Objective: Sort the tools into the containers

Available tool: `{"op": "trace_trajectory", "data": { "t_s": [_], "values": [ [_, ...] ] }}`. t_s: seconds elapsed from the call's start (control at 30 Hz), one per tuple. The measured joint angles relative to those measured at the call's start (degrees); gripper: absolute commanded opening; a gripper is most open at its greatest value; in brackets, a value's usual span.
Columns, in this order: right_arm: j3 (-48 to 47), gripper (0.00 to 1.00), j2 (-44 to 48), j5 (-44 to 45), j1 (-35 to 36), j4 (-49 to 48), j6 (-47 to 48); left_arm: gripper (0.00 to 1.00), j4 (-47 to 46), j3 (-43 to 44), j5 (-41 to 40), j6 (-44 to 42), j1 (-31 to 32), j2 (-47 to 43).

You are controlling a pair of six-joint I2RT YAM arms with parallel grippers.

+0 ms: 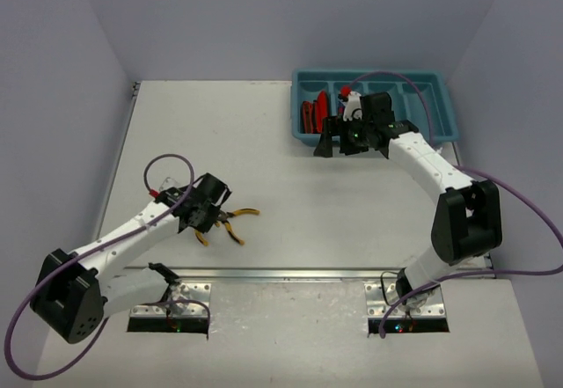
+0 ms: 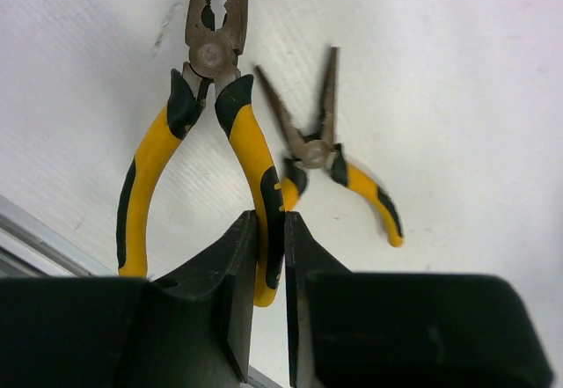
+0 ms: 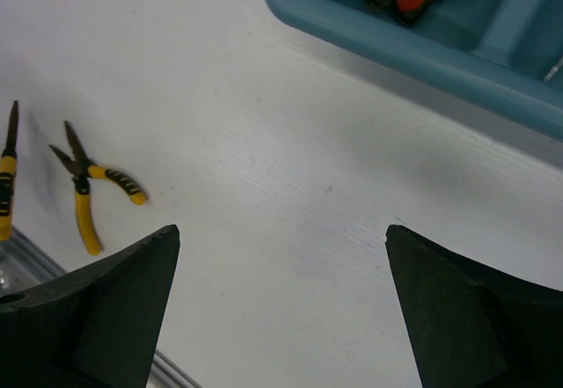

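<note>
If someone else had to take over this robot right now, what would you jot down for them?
The left gripper is shut on one handle of the larger pliers. The right gripper is open and empty near the tray.
The smaller pliers lie on the table beside the larger.
Done: red-and-black knives in the tray's leftmost compartment.
Left: both pliers into the tray.

White table top [image 1: 290,186], matte, faintly scuffed, spanned scene. Pale lavender walls [image 1: 264,18] enclosed it at left, far and right sides. Metal strip [image 1: 308,274] crossed near edge; left mounting plate [image 1: 189,316] and right mounting plate [image 1: 431,319] lay just beyond it, toward camera.
</note>
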State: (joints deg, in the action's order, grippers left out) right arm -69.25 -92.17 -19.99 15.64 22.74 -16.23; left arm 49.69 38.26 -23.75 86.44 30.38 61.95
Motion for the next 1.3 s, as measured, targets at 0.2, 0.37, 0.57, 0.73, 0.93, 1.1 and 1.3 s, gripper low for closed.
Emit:
{"op": "trace_trajectory", "data": {
  "t_s": [0.2,0.37,0.57,0.73,0.93,1.1,1.3],
  "values": [
    [1.85,0.99,1.04,-10.52,0.56,-4.86,-3.95,0.00,-0.69,0.89,-2.60,-4.91,0.65,-8.14],
    [4.18,0.99,1.11,-17.88,2.96,-12.01,-10.28,0.00,-5.11,0.73,-2.44,-11.50,3.07,-13.15],
    [8.99,0.99,1.05,-20.10,10.23,-23.46,-24.85,0.00,-22.71,0.23,1.14,-25.99,10.21,-14.50],
    [10.59,0.99,0.82,-16.99,15.30,-27.97,-33.70,0.00,-34.61,-0.67,4.56,-35.41,14.52,-14.32],
    [10.87,0.90,0.82,-10.69,18.90,-29.89,-37.67,0.00,-43.99,-2.23,9.84,-42.14,14.70,-12.84],
    [11.32,0.42,0.82,-8.38,19.43,-31.55,-39.47,0.00,-47.92,-2.71,13.44,-44.38,14.70,-11.18],
    [11.40,0.00,0.69,-9.13,20.51,-36.26,-41.85,0.00,-48.52,-3.61,14.34,-46.19,14.81,-10.32]
  ]
}}
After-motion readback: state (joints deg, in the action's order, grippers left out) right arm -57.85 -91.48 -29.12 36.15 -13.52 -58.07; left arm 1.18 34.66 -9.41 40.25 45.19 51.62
